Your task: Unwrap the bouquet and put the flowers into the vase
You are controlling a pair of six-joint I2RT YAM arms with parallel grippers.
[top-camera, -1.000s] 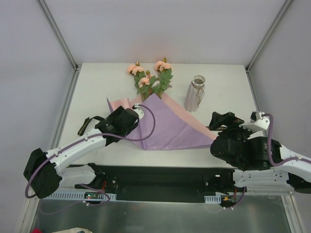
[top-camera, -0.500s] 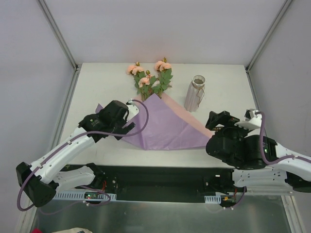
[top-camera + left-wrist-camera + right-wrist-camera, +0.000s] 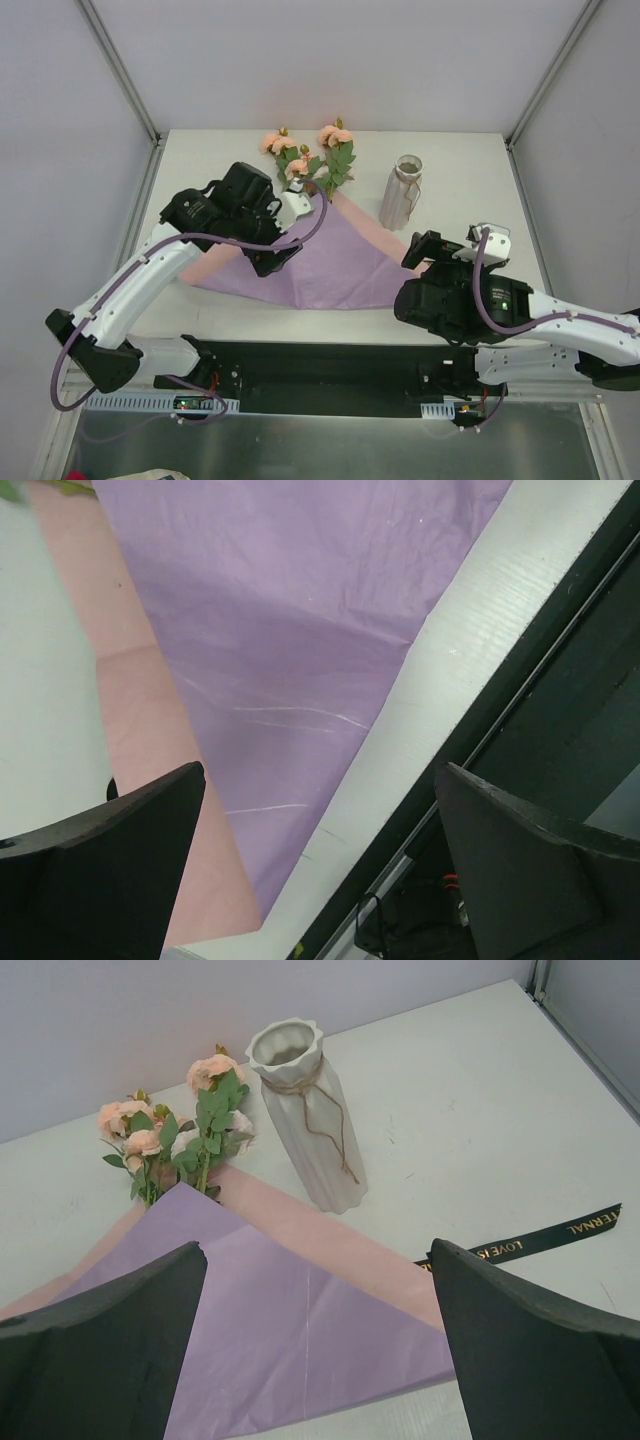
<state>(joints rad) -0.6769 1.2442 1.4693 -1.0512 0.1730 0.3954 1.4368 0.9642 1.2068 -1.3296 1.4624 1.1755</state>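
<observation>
White surface (image 3: 470,170) inside a grey-walled enclosure, seen from above: the bouquet is already undone, and its paper sheet (image 3: 345,262) is spread lilac-side up across the middle of the frame with a pink layer showing along its edges. The flowers (image 3: 310,160) lie at the sheet's upper corner, blooms on the bare surface beyond it. The vase (image 3: 402,192) stands upright just right of them, apart from both flowers and paper, with nothing in it. From the left wrist, the left end effector (image 3: 320,770) hangs over the lilac sheet near the surface's front edge, its fingers spread wide with nothing between them. From the right wrist, the right end effector (image 3: 318,1245) is likewise wide apart and empty, facing the vase in the upper middle of the frame. The flowers sit at upper left, their stems hidden beneath the lilac corner, and a loose black ribbon (image 3: 525,1238) lies flat at right, beside the vase's foot. By this showing the untying and opening look finished. What is left is to lift the stems clear of the paper and stand them in the vase, which has not begun.
</observation>
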